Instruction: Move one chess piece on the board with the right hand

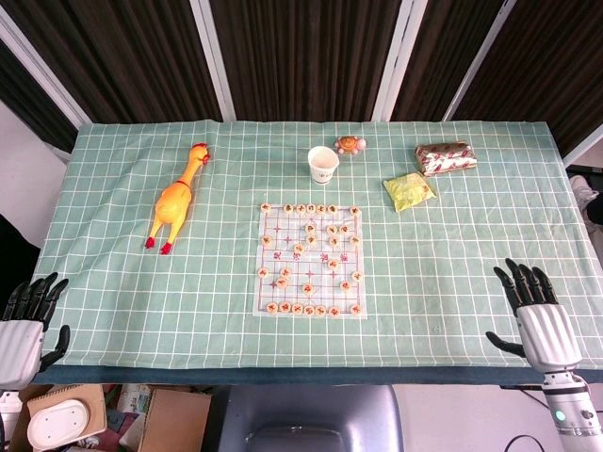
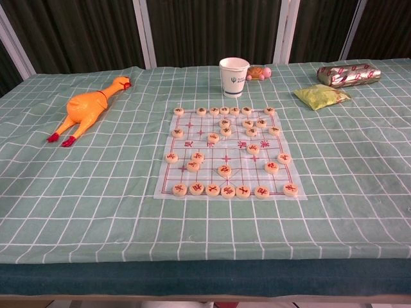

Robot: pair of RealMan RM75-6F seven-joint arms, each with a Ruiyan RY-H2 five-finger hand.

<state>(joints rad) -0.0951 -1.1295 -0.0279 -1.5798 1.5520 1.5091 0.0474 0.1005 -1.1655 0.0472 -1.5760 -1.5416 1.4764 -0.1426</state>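
A white paper chess board [image 1: 310,298] [image 2: 192,142] lies in the middle of the green checked cloth. Several round wooden pieces [image 1: 332,265] [image 2: 225,170] with red and dark characters stand on it, with rows along the near and far edges. My right hand [image 1: 533,309] hovers at the table's near right edge, fingers spread, holding nothing, well to the right of the board. My left hand [image 1: 26,317] is at the near left edge, fingers apart and empty. Neither hand shows in the chest view.
A yellow rubber chicken [image 1: 176,199] [image 2: 88,108] lies left of the board. Behind the board stand a white paper cup [image 1: 322,164] [image 2: 234,77] and a small turtle toy [image 1: 350,145] [image 2: 259,72]. A yellow-green packet [image 1: 409,191] [image 2: 320,96] and a brown snack bag [image 1: 445,157] [image 2: 348,74] lie at the far right.
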